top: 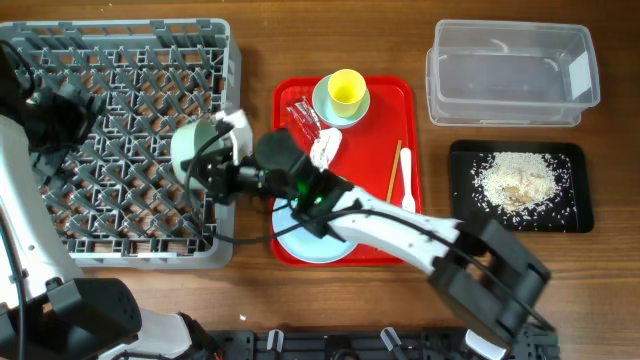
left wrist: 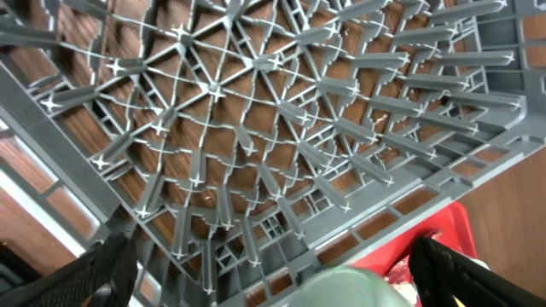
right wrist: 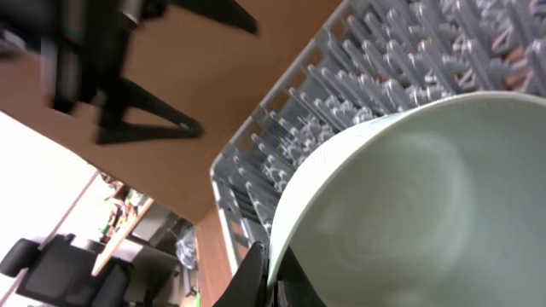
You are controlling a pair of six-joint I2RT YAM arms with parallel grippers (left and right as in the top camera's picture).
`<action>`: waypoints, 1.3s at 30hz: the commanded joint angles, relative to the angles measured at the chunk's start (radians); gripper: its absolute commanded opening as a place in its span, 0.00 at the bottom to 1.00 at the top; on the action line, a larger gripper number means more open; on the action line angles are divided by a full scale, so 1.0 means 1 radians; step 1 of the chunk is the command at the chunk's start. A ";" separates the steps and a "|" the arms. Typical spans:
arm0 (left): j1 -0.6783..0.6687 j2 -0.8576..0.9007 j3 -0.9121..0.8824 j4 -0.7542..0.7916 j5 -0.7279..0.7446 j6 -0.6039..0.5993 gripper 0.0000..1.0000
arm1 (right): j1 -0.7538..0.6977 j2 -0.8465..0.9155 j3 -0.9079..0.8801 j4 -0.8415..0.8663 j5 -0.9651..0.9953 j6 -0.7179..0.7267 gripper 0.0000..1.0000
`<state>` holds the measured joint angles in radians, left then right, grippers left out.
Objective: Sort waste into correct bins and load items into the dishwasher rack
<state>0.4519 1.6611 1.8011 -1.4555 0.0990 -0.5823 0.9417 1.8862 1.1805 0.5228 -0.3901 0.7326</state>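
Note:
My right gripper is shut on the rim of the mint-green bowl and holds it tilted over the right edge of the grey dishwasher rack. In the right wrist view the fingers pinch the bowl's rim above the pegs. My left gripper is open and empty over the rack's left part; its view shows the lattice and the bowl's top. On the red tray: a yellow cup in a light blue bowl, red wrapper, white napkin, chopstick, fork, pale blue plate.
The clear tub stands at the back right. The black tray in front of it holds rice scraps. The red serving tray lies between the rack and the bins. My right arm stretches across the tray's front.

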 commanded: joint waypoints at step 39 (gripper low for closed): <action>-0.217 -0.236 0.003 -0.005 0.066 0.232 1.00 | -0.426 -0.234 0.270 -0.654 -0.003 -0.093 1.00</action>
<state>0.3393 1.5261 1.8000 -1.4319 0.1555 -0.4332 0.6201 1.7088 1.4353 -0.0685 -0.3912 0.6308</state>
